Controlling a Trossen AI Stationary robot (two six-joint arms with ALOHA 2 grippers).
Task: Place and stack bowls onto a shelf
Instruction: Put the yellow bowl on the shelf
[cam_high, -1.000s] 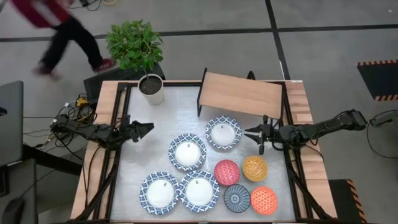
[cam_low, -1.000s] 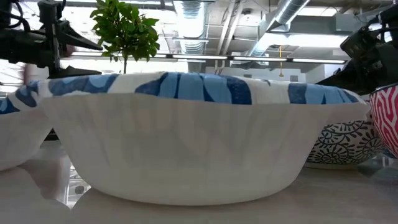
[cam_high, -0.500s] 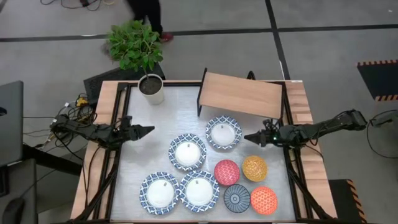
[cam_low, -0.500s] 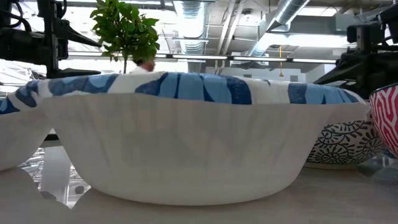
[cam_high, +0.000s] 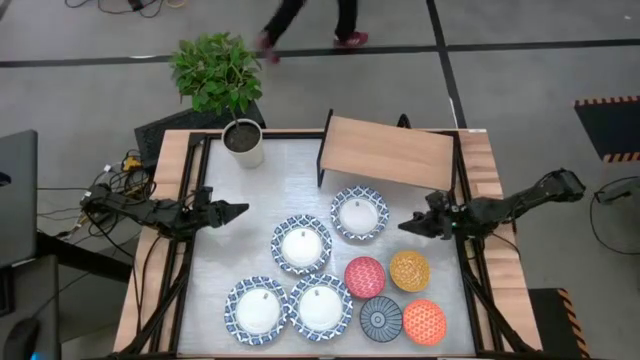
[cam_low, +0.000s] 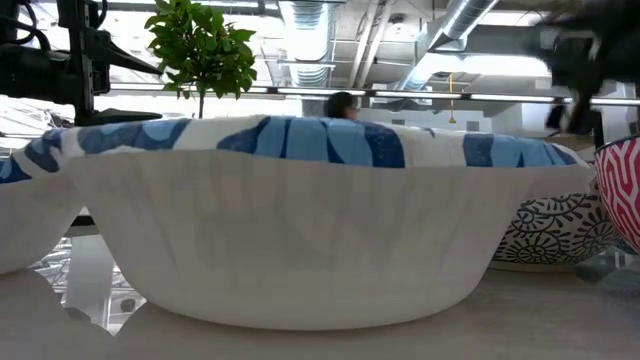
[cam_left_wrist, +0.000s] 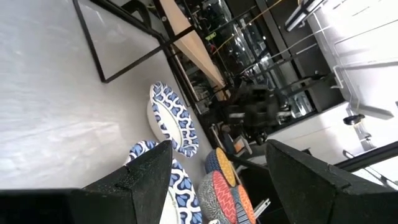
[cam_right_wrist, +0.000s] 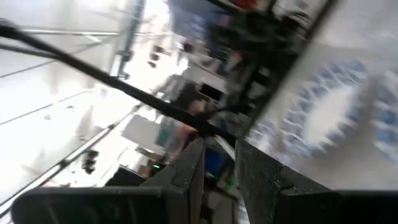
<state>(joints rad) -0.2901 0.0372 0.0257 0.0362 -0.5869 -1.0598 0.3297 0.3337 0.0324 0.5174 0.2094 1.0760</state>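
No bowl has reached the shelf yet, so the step in hand looks like the first pick, and the right gripper (cam_high: 408, 226) is the one placed for it: it hangs empty just beside the wide shallow blue-and-white bowl with a white centre (cam_high: 359, 213) that lies nearest the small light-brown wooden shelf on thin black legs (cam_high: 388, 151). Its fingers (cam_right_wrist: 186, 169) stand only a narrow gap apart with nothing between them; the wrist view is smeared, so the exact gap is hard to judge. To take this bowl well, the fingers should probably straddle the near rim, one inside and one outside, and pinch the thin wall rather than try to span the dish. The lift must clear the small yellow-orange patterned bowl (cam_high: 409, 270) and red patterned bowl (cam_high: 365, 276) close by. The left gripper (cam_high: 238, 209) waits near the table's left edge, fingers (cam_left_wrist: 149, 177) spread wide and empty, well apart from the three other blue-and-white bowls.
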